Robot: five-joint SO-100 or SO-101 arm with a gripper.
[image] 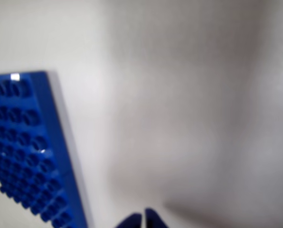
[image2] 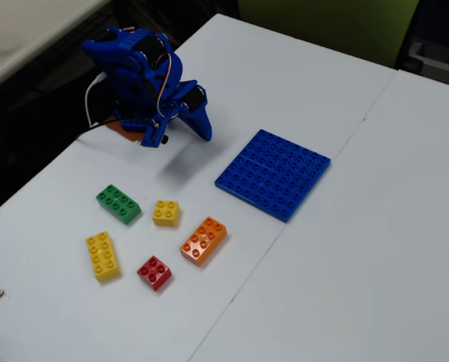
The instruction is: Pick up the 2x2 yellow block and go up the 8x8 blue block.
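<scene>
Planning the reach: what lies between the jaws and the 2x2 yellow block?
Nothing: in the fixed view, only bare white table separates the gripper from the 2x2 yellow block; the green brick sits off to the left.

Lighting: bright and even, diffuse in the fixed view. Soft, short shadows are cast beside each brick and beneath the arm (image2: 145,90) on the white table (image2: 345,264). No harsh glare is seen there.

Wrist view: strongly blurred throughout. The 8x8 blue block (image: 30,152) is rendered soft, with small white highlights on its studs. Broad grey shadow is spread across the table.
</scene>
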